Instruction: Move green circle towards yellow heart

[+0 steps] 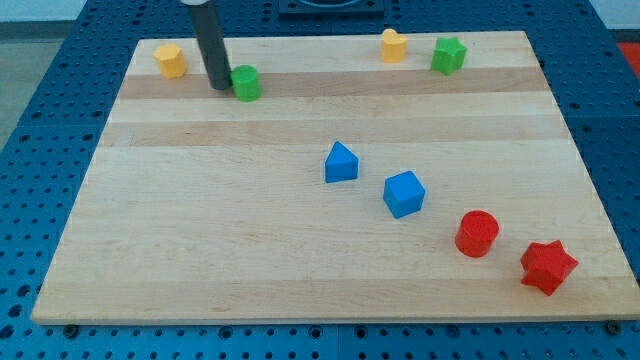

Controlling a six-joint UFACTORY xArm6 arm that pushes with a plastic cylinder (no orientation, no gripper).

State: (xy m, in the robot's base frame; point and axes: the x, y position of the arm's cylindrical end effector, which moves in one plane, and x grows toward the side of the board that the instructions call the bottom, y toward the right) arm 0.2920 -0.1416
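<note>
The green circle (245, 83) is a short green cylinder near the view's top, left of centre. My tip (218, 85) stands right against its left side, touching it. The yellow heart (394, 45) sits at the view's top edge, right of centre, well to the right of the green circle. The dark rod rises from the tip out of the top of the view.
A green star (448, 55) sits just right of the yellow heart. A yellow-orange hexagonal block is at the top left. Two blue blocks (341, 162) (404, 193) lie mid-board. A red cylinder (477, 233) and red star (548, 266) are at the bottom right.
</note>
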